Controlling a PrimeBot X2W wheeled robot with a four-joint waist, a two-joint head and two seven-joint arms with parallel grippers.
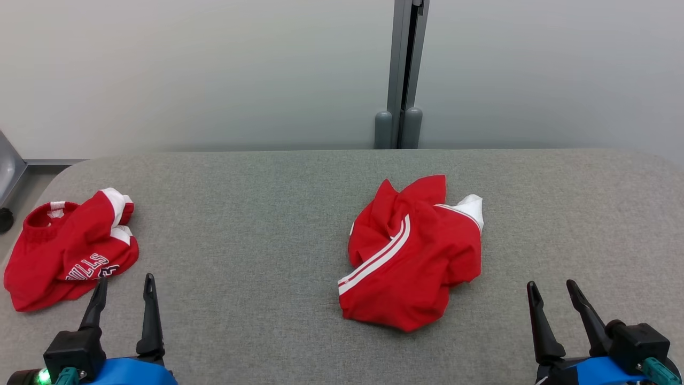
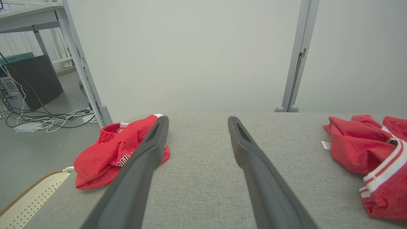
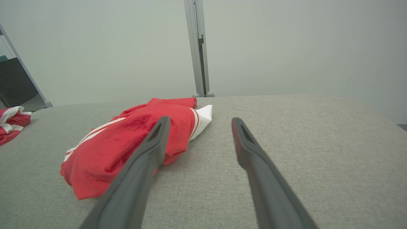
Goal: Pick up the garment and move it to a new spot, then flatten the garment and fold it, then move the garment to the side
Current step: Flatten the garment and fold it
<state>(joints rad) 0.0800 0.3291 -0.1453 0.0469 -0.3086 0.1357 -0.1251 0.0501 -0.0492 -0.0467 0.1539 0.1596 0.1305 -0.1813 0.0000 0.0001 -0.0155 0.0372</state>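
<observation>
Grey woven fabric tabletop (image 1: 256, 214), fine weave, rounded corners, pale matte wall behind.

Striped garment (image 1: 411, 256): red soft knit, crumpled in a lumpy heap a bit right of table centre. Two white stripes run diagonally across it, white panel pokes out at the far right edge, deep folds on top. In the left wrist view a small white tag shows at its edge. Lies on the cloth, nothing touching it.

Right gripper (image 1: 550, 285): lower right, near edge of the table, just beside the heap's near right corner but apart from it. Two long dark tapered fingers spread wide, nothing between them. Black block and blue housing at the base. In the right wrist view its one finger overlaps the heap, contact cannot be told there.

Left gripper (image 1: 125, 282): lower left, fingers spread wide too, nothing held. Tips sit right by the lettered garment (image 1: 69, 251), one overlapping its hem in the head view.

Lettered garment: red, white cuffs, ribbed collar, white letters with dark outline, bunched at the table's far left end, well apart from the striped one.

Grey metal post (image 1: 401, 75) upright behind the table, two rounded feet. Left wrist view: grey floor with tangled cables (image 2: 47, 117), slanted metal frame leg (image 2: 79, 63), cream perforated panel (image 2: 25, 200) by the table edge.
</observation>
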